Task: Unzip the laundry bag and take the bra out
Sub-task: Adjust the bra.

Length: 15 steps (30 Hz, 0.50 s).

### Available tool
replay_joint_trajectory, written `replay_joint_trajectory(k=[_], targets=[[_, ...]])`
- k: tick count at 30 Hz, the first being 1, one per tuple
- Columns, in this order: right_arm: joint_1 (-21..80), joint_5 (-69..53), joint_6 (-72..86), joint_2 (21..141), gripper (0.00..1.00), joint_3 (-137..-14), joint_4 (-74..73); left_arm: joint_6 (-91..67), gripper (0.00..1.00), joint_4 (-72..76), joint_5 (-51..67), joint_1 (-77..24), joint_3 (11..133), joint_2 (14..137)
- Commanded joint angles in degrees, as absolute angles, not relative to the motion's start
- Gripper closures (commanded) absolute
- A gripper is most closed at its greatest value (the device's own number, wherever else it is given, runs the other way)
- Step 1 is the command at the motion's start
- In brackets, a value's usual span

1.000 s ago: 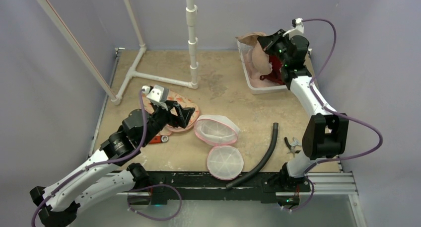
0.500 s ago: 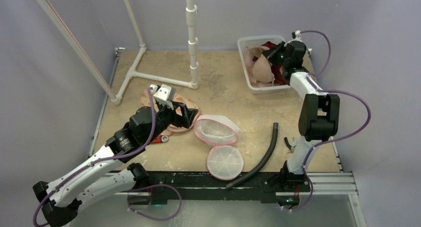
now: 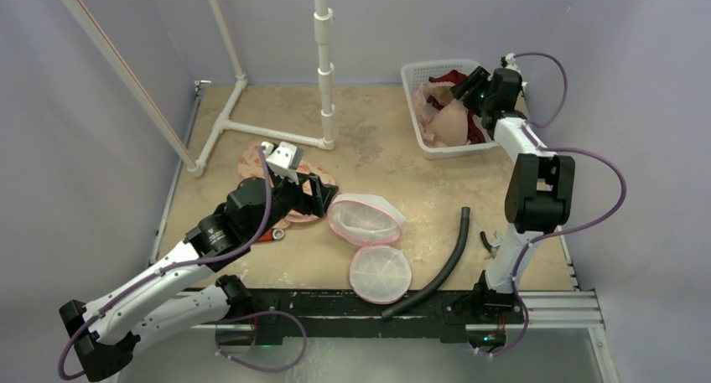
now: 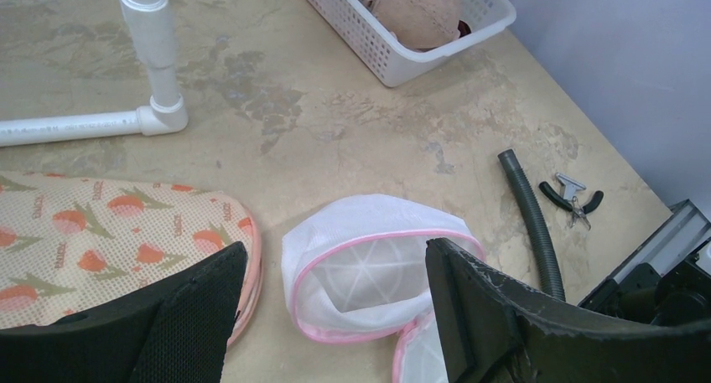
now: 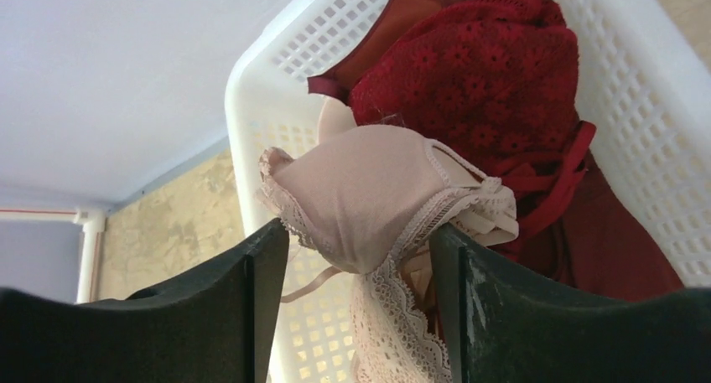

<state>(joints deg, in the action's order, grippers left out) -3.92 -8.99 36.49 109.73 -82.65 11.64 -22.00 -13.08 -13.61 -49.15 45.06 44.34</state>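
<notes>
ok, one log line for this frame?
laundry bag: unzipped | beige bra: in basket | right gripper: open, at bra | left gripper: open, above bag

The tan, stained counter (image 3: 377,144) carried a white pipe frame (image 3: 268,135) at its far left. A fruit-patterned pad (image 4: 101,232) lay just beside a white mesh laundry bag (image 3: 365,218) with pink trim, whose round flap (image 3: 380,274) lay open toward the near edge. A black hose (image 3: 442,264) lay to the bag's right, with small pliers (image 4: 570,200) near it. A white basket (image 4: 402,64) sat at the far right corner.
</notes>
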Motion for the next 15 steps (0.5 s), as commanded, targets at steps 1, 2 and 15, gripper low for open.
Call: replay_joint_trajectory(k=[1, 2, 15], targets=[[-4.09, -3.25, 32.27, 106.89, 0.33, -86.46, 8.20, -23.23, 0.24, -11.78, -12.60, -48.98, 45.26, 44.67], [-4.13, -2.27, 31.66, 106.69, 0.31, -86.76, 7.37, -23.33, 0.24, -11.76, -12.47, -49.00, 45.19, 44.76], [-3.19, 8.02, 26.57, 98.02, 0.30, -80.52, 15.19, -23.99, 0.24, -11.48, -12.36, -49.00, 44.65, 45.16]])
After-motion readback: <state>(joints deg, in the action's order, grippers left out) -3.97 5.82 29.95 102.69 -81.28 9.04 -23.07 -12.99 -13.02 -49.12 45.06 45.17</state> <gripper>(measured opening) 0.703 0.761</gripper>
